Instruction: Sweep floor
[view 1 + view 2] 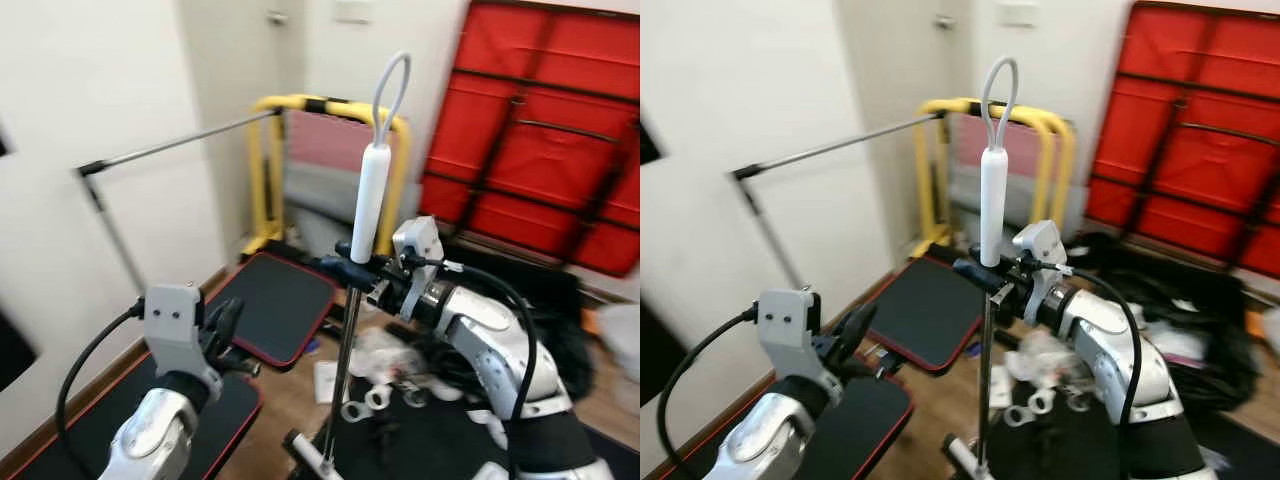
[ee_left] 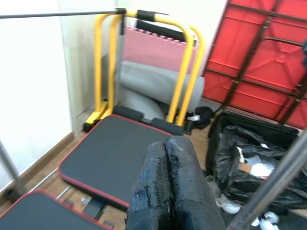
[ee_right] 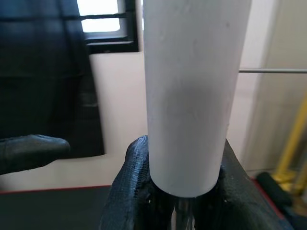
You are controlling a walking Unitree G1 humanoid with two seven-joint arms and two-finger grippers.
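Upright in mid-scene: a broom handle, smooth white plastic grip, round in section, topped by a slim grey hanging loop, continuing downward as a thin bare metal rod toward the wooden floor. Clamped just below the white grip by the right gripper, black rubbery textured fingers pinched tight either side of the rod, the grip's lower end resting on top of them. Silver jointed right arm reaching in from the right, black cable looped over it.

Lower left: the left gripper, long black fingers pressed together, clenched on nothing, coarse pebbled surface showing in the wrist view, well apart from the broom. Grey boxy wrist housing behind it, cable curving off.

Ahead on the floor: flat black padded mats with red piping at rounded edges. Behind them, a yellow tubular frame with black foam sleeves, bent in arches, holding a pink foam mat with a toothed edge and a grey rolled cushion. Thin metal bar slanting across the plain white wall. Against the right wall, a red ribbed plastic tabletop crossed by dark metal struts. Below it, crumpled glossy black bags. Small white ring-shaped bits scattered near the rod's foot.
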